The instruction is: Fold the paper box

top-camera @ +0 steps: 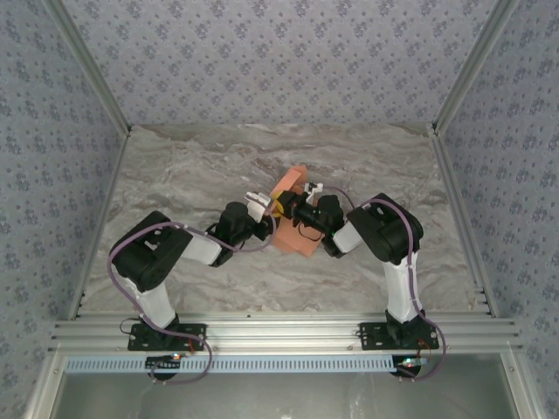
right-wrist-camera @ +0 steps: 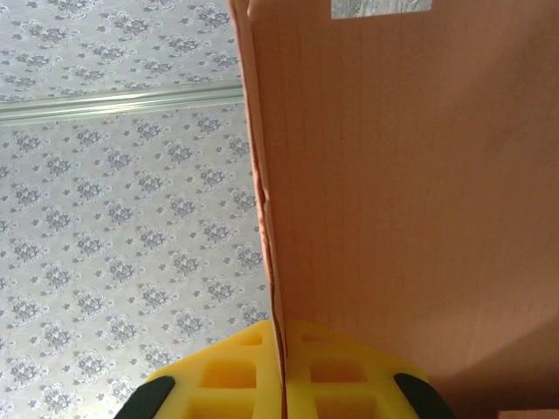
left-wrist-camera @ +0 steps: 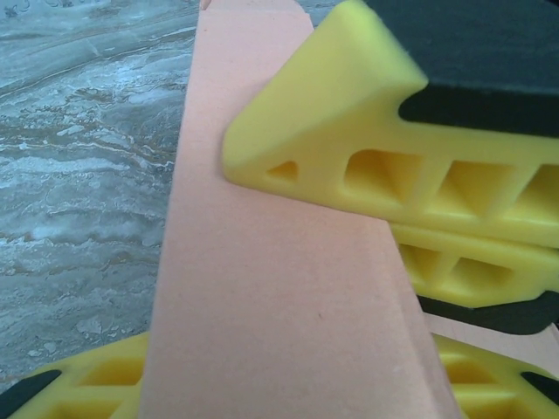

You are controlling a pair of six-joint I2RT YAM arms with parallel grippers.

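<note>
My right jaws are clamped on the paper box: the two yellow fingers meet on a thin edge of the card, which stands up from them. My left jaws stand apart, one yellow finger on each side of a long card panel (whether they press it I cannot tell). In the left wrist view the right arm's closed fingers bite the same panel from the far side. The card is flat salmon-orange, matte, with faint ribbing and a sharp fold line where two layers meet. From above, the box sits tilted between the two wrists, over the middle of the marbled desk.
</note>
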